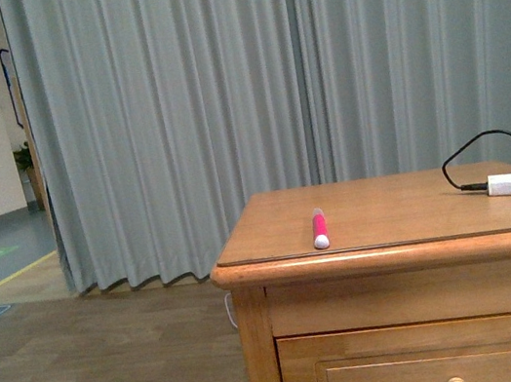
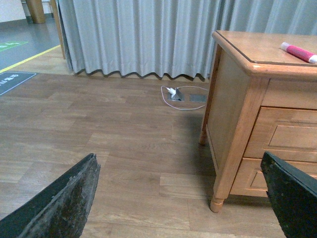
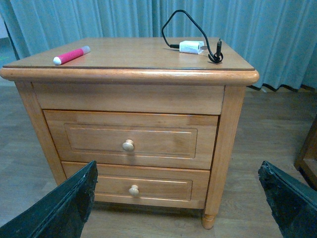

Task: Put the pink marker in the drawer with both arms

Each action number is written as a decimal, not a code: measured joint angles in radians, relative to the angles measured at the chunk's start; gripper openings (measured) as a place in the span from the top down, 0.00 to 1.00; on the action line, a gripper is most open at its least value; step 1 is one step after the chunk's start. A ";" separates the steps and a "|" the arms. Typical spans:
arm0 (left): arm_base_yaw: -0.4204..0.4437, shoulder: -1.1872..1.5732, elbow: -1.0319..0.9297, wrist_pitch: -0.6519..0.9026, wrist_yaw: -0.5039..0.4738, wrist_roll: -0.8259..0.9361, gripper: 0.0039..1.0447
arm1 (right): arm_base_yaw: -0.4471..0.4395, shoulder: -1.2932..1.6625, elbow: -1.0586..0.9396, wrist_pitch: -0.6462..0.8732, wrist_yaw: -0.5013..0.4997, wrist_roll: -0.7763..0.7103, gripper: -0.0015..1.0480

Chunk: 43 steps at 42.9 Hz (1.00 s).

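Right end effector, pink marker well apart

No readable text anywhere, pale lettering on the dark floor mat too blurred to make out

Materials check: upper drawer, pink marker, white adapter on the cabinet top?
Upper drawer: wood, honey tone, probably a semi-gloss varnish; grain lines and a soft sheen show. Pink marker: likely smooth plastic, going by its even colour and white end. Adapter: probably glossy white moulded plastic.
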 joint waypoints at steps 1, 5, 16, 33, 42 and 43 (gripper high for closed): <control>0.000 0.000 0.000 0.000 0.000 0.000 0.06 | 0.000 0.000 0.000 0.000 0.000 0.000 0.08; 0.000 0.000 0.000 0.000 0.000 0.000 0.06 | 0.056 0.072 0.056 -0.147 0.194 -0.062 0.08; 0.000 0.000 0.000 0.000 0.000 0.000 0.06 | 0.041 0.370 0.190 -0.208 0.245 -0.008 0.08; 0.000 0.000 0.000 0.000 0.000 0.000 0.06 | 0.162 1.121 0.407 0.220 0.182 0.127 0.08; 0.000 0.000 0.000 0.000 0.000 0.000 0.06 | 0.231 1.366 0.513 0.344 0.188 0.155 0.08; 0.000 0.000 0.000 0.000 0.000 0.000 0.06 | 0.239 1.397 0.528 0.359 0.191 0.156 0.08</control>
